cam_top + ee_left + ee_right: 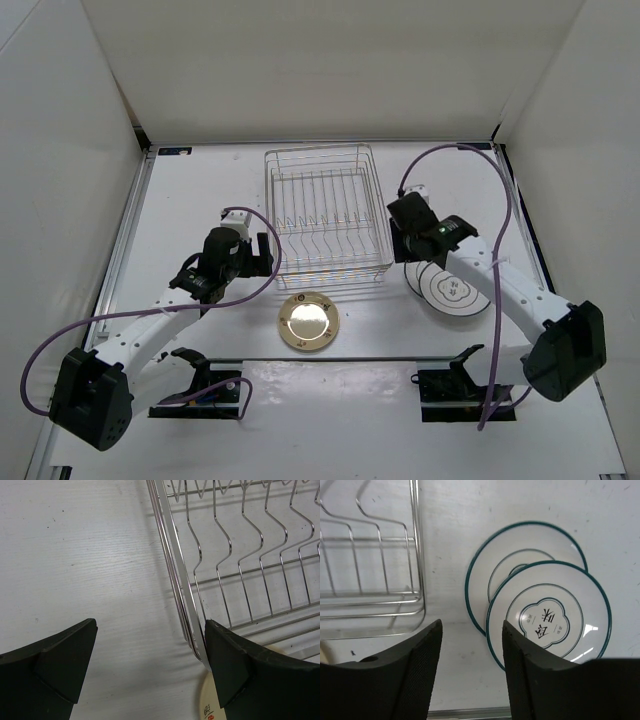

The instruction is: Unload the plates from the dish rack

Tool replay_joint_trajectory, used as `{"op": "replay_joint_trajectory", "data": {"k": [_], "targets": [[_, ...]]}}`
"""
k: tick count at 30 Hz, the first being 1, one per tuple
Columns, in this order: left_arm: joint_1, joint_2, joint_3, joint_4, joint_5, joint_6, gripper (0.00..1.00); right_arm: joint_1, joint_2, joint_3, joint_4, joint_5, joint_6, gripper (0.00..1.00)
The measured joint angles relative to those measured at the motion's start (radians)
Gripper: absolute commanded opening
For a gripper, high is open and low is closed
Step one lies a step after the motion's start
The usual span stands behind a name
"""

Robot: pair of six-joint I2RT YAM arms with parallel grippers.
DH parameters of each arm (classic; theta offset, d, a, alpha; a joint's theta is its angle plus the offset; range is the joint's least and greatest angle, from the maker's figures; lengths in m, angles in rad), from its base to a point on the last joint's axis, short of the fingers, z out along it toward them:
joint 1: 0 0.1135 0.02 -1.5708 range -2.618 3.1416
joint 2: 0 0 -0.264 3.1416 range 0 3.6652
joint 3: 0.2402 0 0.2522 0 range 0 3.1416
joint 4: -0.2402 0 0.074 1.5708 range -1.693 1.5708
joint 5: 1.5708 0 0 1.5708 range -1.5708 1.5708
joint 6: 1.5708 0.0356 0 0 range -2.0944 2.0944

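On the table (200,190): 3 plates, 1 rack (330,272), 2 grippers.
Plates by kind: 1 tan plate (309,321), 2 white plates (547,620).
Tan plate look: round, golden-tan rim, pale shiny centre, lying flat.
White plates look: round, each with a dark teal line at the rim and an inner ring. The upper 1 shows a lobed outline with 2 characters at its centre.
Rack look: square basket of thin silver wire with 1 row of upright wavy dividers, much larger than 1 plate.
Rack and plates: all 3 plates lie flat on the table, outside the rack.
Tan plate place: just beside the rack's near edge, toward its middle.
White plates place: right of the rack by its near right corner and apart from it. 1 lies partly over the other, offset toward the near side.
Left gripper (150,630): jaws spread wide and gripping nothing, at the rack's near left corner, with the rim wire just beside 1 finger.
Right gripper (471,630): jaws apart and gripping nothing, over the strip of table between the rack and the white plates.
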Motion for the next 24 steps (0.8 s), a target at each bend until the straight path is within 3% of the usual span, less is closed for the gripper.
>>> {"op": "replay_joint_trajectory", "data": {"k": [3, 7, 11, 13, 16, 24], "targets": [[0.002, 0.000, 0.000, -0.001, 0.000, 0.000, 0.99, -0.002, -0.027, 0.051, -0.007, 0.021, 0.008, 0.64], [0.005, 0.000, 0.000, -0.001, 0.003, 0.000, 0.99, -0.029, -0.118, 0.048, -0.061, 0.093, 0.032, 0.64], [0.005, 0.000, 0.000, -0.001, 0.004, 0.000, 0.99, -0.114, -0.183, -0.029, -0.087, 0.142, 0.087, 0.67], [0.005, 0.000, 0.000, -0.001, 0.004, 0.000, 0.99, -0.177, -0.181, -0.080, -0.105, 0.152, 0.114, 0.75], [0.006, 0.000, 0.000, -0.002, 0.004, -0.001, 0.99, -0.262, -0.176, -0.136, -0.128, 0.169, 0.166, 0.75], [0.013, 0.000, 0.000, -0.003, 0.011, -0.005, 0.99, -0.454, -0.218, -0.236, -0.135, 0.154, 0.283, 0.56]]}}
